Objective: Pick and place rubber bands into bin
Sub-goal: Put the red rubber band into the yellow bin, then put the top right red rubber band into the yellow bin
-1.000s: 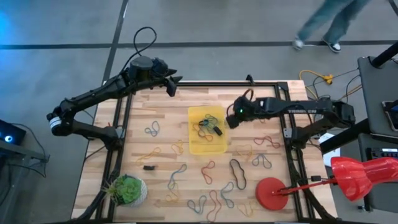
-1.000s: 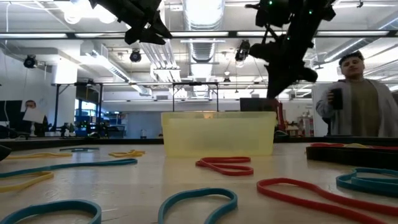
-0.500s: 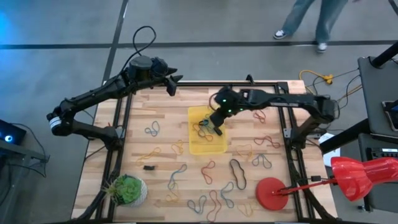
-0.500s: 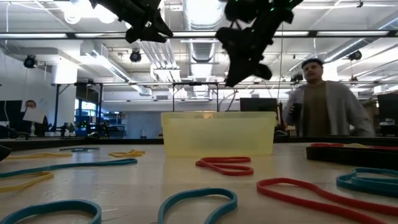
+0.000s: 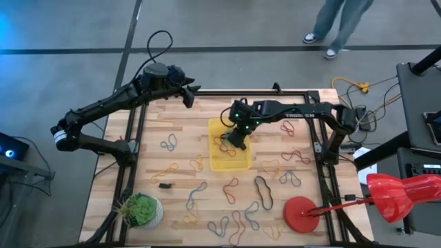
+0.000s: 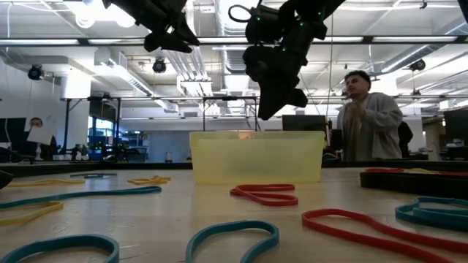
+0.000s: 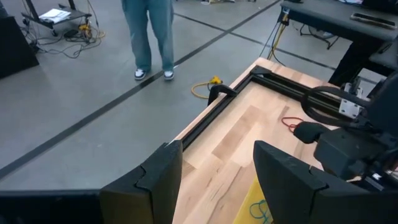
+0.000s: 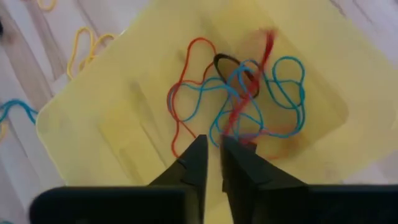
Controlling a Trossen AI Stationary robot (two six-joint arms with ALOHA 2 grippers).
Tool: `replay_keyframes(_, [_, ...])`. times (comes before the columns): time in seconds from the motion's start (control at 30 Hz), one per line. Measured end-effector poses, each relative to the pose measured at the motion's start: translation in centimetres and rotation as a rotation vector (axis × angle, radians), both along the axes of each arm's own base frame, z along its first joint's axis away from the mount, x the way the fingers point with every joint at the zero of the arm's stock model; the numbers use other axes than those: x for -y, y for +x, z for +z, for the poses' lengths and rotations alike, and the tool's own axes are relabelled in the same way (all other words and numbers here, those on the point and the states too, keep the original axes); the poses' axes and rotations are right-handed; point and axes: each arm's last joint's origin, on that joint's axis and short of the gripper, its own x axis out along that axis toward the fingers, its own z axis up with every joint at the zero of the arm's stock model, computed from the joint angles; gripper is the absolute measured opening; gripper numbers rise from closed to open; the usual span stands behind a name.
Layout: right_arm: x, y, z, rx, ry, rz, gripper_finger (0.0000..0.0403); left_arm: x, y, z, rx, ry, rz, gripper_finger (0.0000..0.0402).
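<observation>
We're seeing the right arm reaching across the table (image 5: 158,124) from the right side, stretched almost flat, with its wrist bent down over the bin (image 5: 219,162). The right gripper (image 5: 234,138) is hanging above the bin's far half, clear of the rim in the low view (image 6: 274,106). In the right wrist view its fingers (image 8: 198,163) are standing nearly together, just a thin gap between them. A red rubber band (image 8: 249,93) is blurring just past the fingertips, over the pile; we can't tell whether it's pinched or loose.

The bin is sitting mid-table and holding a tangle of rubber bands (image 8: 249,87): red, blue and one black loop. More loose bands (image 5: 234,224) are lying scattered on the table all around it, in front and to both sides; a red one (image 6: 265,193) is lying just in front of the bin wall in the low view.

The left arm is parked, folded back at the table's far left corner, with the left gripper (image 5: 189,94) raised off the table and its fingers (image 7: 163,180) standing wide apart, gripping nothing.

A person (image 6: 362,117) is standing behind the table.
</observation>
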Motion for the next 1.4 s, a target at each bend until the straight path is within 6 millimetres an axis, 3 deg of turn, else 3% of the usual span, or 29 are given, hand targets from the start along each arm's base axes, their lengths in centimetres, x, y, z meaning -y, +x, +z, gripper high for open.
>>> replay_keyframes(0.3, [-0.5,-0.2,0.1,-0.019,-0.013,0.063,0.0171,0.0,0.0,0.0,0.001,0.001,0.0,0.0183])
replay_keyframes(0.5, [-0.5,-0.4,0.4,-0.013,-0.042,0.108,0.0218,0.0,0.0,0.0,0.002,0.001,0.0,0.0183])
replay_keyframes(0.77, [-0.4,-1.6,1.8,-0.062,-0.211,0.14,0.0242,0.0,0.0,0.1,0.003,0.001,0.001,0.0183])
replay_keyframes(0.93, [0.5,-3.1,1.7,-0.198,-0.238,0.026,0.0243,0.0,0.0,0.1,0.003,0.0,0.001,0.0183])
replay_keyframes(1.17, [4.5,-6.8,-0.6,-0.392,-0.052,-0.226,0.0236,0.0,0.0,0.0,0.0,-0.004,0.002,0.0183])
replay_keyframes(1.4, [7.2,-11.6,-4.1,-0.546,0.144,-0.24,0.0237,0.0,0.0,-0.1,0.018,-0.048,0.017,0.0183])
